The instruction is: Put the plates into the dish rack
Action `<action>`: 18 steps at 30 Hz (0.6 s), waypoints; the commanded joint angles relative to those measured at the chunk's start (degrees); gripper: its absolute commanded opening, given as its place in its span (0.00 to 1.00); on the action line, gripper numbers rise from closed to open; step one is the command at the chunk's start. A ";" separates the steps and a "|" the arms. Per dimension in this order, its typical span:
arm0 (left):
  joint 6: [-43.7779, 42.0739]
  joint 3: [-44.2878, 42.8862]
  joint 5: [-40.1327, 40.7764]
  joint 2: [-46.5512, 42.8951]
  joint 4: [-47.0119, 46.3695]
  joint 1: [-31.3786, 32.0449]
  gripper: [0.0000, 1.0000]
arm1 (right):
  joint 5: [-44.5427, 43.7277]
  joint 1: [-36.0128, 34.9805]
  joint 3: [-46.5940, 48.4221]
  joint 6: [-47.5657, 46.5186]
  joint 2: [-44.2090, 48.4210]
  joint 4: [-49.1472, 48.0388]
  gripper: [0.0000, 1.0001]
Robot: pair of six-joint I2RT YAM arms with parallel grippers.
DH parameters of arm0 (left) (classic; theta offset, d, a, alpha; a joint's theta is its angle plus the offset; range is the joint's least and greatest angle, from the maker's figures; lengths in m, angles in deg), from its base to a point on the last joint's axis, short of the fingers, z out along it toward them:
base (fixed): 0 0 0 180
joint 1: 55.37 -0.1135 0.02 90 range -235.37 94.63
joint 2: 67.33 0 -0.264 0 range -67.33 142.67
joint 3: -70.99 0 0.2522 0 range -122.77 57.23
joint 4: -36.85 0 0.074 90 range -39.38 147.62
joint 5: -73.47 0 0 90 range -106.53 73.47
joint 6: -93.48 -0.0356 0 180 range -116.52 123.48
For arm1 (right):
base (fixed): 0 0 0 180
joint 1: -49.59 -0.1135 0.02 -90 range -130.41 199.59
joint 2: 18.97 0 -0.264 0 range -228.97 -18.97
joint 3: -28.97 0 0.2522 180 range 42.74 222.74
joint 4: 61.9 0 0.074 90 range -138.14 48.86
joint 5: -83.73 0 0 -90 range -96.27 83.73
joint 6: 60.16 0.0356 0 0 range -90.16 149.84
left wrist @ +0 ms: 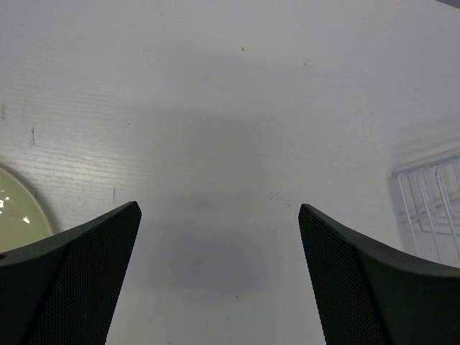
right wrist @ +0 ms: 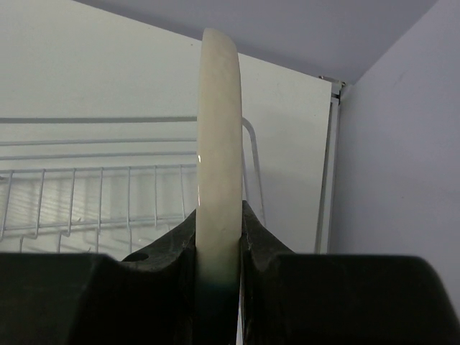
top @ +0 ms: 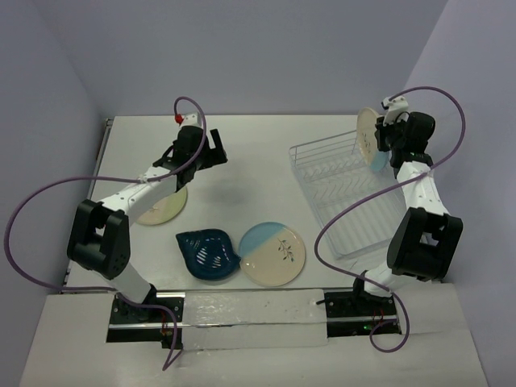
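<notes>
My right gripper point(top: 387, 143) point(right wrist: 219, 219) is shut on the rim of a cream-and-light-blue plate point(top: 368, 137) point(right wrist: 219, 122). It holds the plate upright on edge over the far end of the white wire dish rack point(top: 347, 189) point(right wrist: 108, 187). A second cream-and-blue plate with a dark sprig point(top: 273, 253) lies flat near the table's front. The dark teal leaf dish point(top: 206, 253) lies beside it on the left. A pale yellow plate point(top: 164, 208) point(left wrist: 14, 208) sits partly under my left arm. My left gripper point(top: 205, 151) point(left wrist: 219, 208) hangs open over bare table, holding nothing.
The rack's near corner point(left wrist: 431, 201) shows at the right edge of the left wrist view. Walls close in the table on the left, back and right, and the right wall point(right wrist: 402, 144) stands close to the held plate. A purple cable point(top: 347, 214) loops over the rack.
</notes>
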 commanded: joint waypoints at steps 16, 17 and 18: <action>-0.76 -1.15 -1.67 0.25 -5.82 -0.01 0.99 | -4.58 0.45 1.16 -0.13 9.09 -2.65 0.00; -0.84 -1.26 -1.56 0.31 -5.85 -0.01 0.99 | -4.71 0.45 1.30 -0.48 9.61 -2.45 0.00; -0.93 -1.26 -1.45 0.32 -5.91 -0.01 0.99 | -5.08 0.45 1.53 -0.89 10.19 -2.27 0.00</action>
